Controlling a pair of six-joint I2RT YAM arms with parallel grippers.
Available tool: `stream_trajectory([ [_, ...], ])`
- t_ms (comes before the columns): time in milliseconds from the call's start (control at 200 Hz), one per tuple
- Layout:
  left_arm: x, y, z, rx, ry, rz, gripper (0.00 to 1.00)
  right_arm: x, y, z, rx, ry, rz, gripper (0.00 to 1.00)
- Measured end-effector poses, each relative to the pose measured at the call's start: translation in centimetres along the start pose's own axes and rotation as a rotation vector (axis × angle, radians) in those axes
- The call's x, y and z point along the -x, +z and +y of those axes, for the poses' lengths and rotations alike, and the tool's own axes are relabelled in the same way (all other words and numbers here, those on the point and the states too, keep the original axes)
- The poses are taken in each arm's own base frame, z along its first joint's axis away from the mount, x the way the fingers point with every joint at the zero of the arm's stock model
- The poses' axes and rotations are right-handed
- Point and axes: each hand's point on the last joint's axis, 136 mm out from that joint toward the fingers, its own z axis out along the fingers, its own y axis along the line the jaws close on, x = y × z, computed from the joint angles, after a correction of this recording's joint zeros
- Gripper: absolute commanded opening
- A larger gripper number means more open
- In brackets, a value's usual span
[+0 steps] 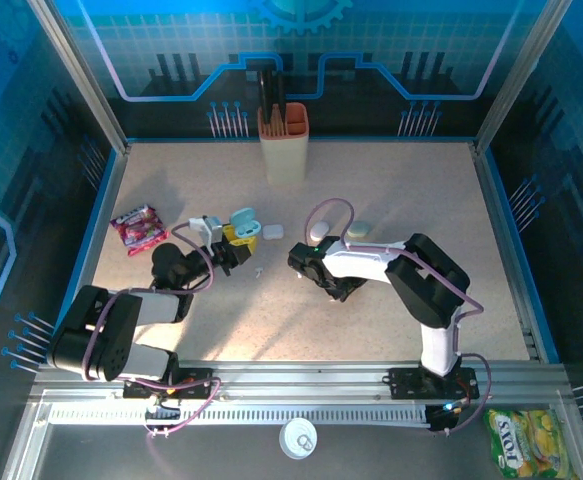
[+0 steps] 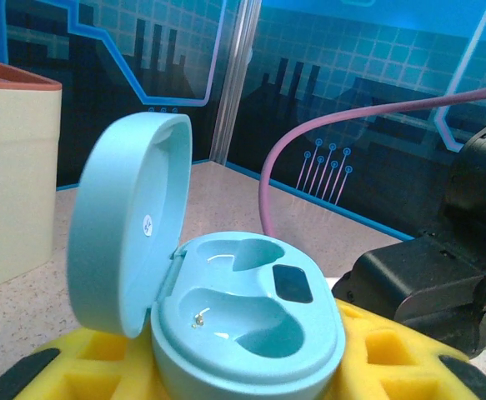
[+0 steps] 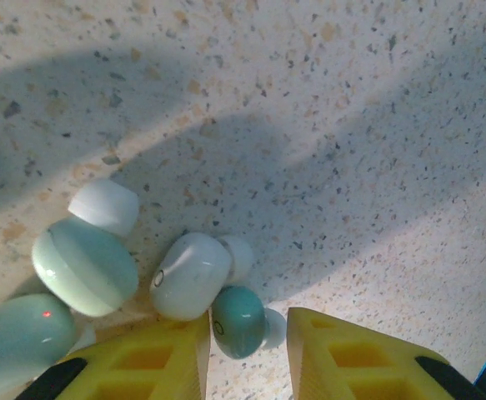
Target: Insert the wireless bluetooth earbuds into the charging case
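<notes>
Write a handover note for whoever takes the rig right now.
Left pincer: shut on the open teal charging case, lid up, both sockets empty.
Right pincer: open, low over the table, jaws either side of a teal earbud, not clamped.
White earbud lies touching it; other pale pieces lie further left.
Done: case open and held; no earbud seated.
Left to do: grip the teal earbud, seat it in the case, then the second.

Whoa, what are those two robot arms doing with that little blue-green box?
They're putting earbuds away. The left gripper holds the teal charging case, open and empty. The right gripper hangs low over the table, its fingers on either side of a small teal earbud next to a white earbud. I can't tell whether it's pinched yet.
</notes>
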Motion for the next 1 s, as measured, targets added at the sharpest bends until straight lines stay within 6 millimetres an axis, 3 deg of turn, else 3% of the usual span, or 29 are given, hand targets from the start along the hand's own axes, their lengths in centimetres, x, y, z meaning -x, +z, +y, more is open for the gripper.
stream_trajectory([
  [770, -0.22, -0.11, -0.18, -0.006, -0.003, 0.006, 0.31, -0.07, 0.47, -0.07, -0.033, -0.028, 0.050, 0.26],
  [1000, -0.22, -0.11, -0.18, -0.007, -0.003, 0.006, 0.31, -0.09, 0.46, -0.06, -0.035, -0.034, 0.059, 0.19],
])
